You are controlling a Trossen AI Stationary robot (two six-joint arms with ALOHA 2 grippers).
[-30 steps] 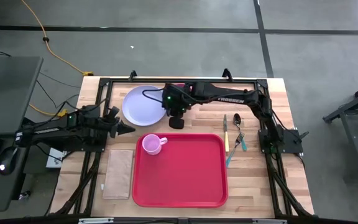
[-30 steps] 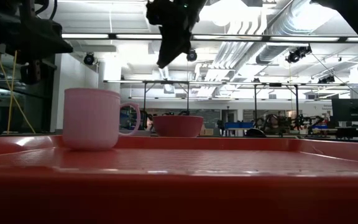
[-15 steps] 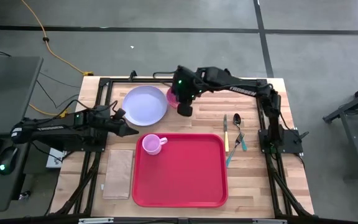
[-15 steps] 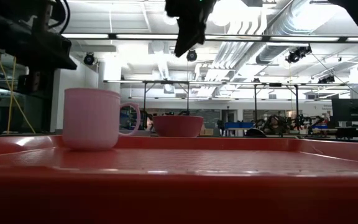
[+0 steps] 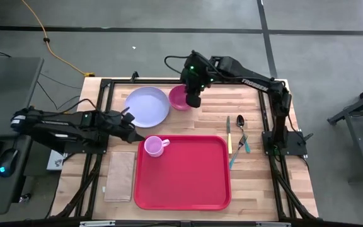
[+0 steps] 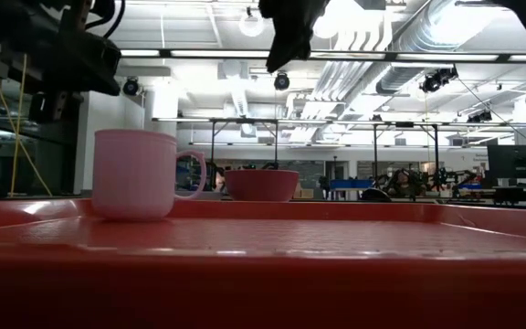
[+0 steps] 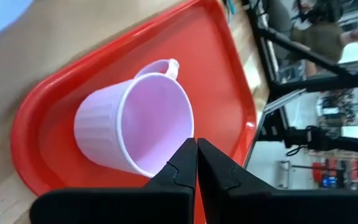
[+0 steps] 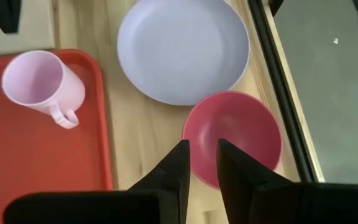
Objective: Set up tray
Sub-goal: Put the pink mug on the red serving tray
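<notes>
The red tray [image 5: 188, 180] lies in the middle of the table. A pink cup [image 5: 154, 146] stands upright in the tray's far left corner, also clear in the left wrist view [image 7: 135, 134]. My left gripper [image 5: 140, 135] hovers just left of the cup and above it, shut [image 7: 196, 163]. My right gripper [image 5: 194, 101] hangs high over the red bowl [image 8: 235, 138], its fingers a little apart [image 8: 202, 163]. The bowl rests on its base on the wood beside the lavender plate [image 5: 147, 106].
A tan napkin [image 5: 121, 175] lies on the wood left of the tray. A knife [image 5: 229, 133], a spoon [image 5: 241, 125] and a fork [image 5: 238, 151] lie right of the tray. The black frame [image 5: 169, 81] runs along the table's far edge.
My right gripper has moved from near the tray's far edge toward the table's far edge and a little right, and now stands over the red bowl. My left gripper has crept right, toward the pink cup. The cup, bowl and plate have stayed put.
</notes>
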